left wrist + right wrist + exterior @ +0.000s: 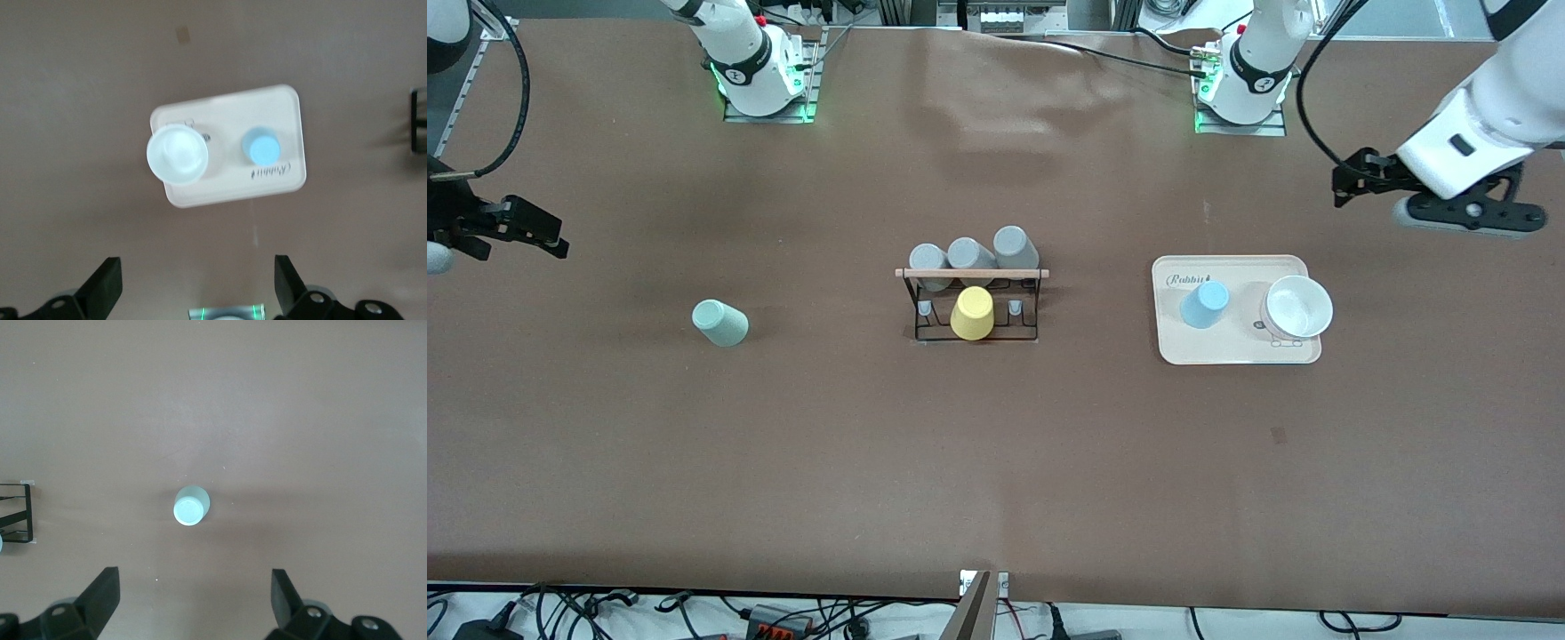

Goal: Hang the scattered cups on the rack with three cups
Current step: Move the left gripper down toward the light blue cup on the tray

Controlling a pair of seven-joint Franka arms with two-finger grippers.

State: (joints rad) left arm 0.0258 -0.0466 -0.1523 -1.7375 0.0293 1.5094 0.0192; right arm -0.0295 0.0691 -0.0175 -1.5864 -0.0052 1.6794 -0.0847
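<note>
a: what does the front view give that the wrist views miss?

b: the whole rack mid-counter, with three grey cups along its wooden rod and a yellow cup on the side nearer the camera. each wrist view only catches a black corner of it.

a: and the scattered cups?

b: the mint green cup stands upside down on bare counter toward the right arm's end, well apart from the rack. the light blue cup sits upside down on the beige tray beside a white bowl, toward the left arm's end.

a: end effectors?

b: left end effector is released, fingers wide, up over the counter near the tray. right end effector is likewise released, over open counter near the mint cup. wide bare counter lies around both cups.
</note>
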